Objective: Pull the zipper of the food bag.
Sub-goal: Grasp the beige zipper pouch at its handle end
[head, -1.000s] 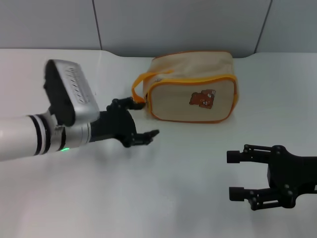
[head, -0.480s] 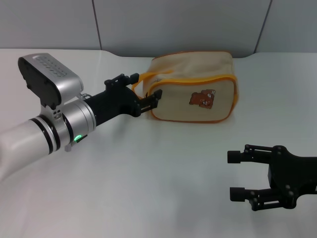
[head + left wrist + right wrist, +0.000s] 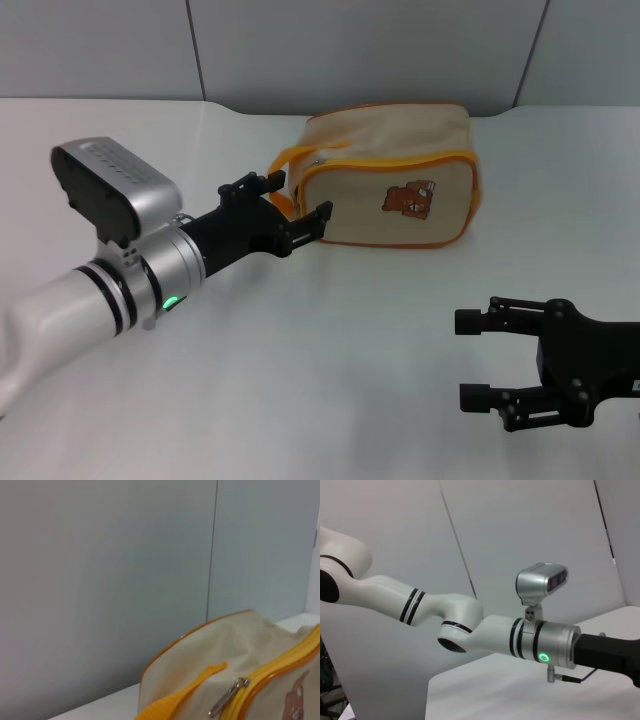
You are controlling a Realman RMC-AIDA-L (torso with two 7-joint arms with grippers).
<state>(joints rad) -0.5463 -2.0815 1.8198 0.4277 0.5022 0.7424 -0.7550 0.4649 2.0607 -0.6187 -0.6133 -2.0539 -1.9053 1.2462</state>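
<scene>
**Asker:** Where is the bag, and where are you?

**Robot:** The food bag (image 3: 388, 176) stands on the white table (image 3: 330, 360), towards the far edge. It is boxy and beige, and its bear picture faces me. My left gripper (image 3: 290, 205) is at the bag's left end, by the orange strap loop (image 3: 285, 170), fingers spread, pinching nothing. My right gripper (image 3: 472, 360) hovers well apart, near me, also spread.

**Asker:** How far along is the zip?

**Robot:** Not begun, I judge. The zipper (image 3: 280, 666) looks closed, and its silvery pull tab (image 3: 227, 698) hangs untouched at the left end. Gripping it and pulling remain.

**Asker:** Which way does it run?

**Robot:** Its long axis follows the bag's length, left to right across my view.
</scene>
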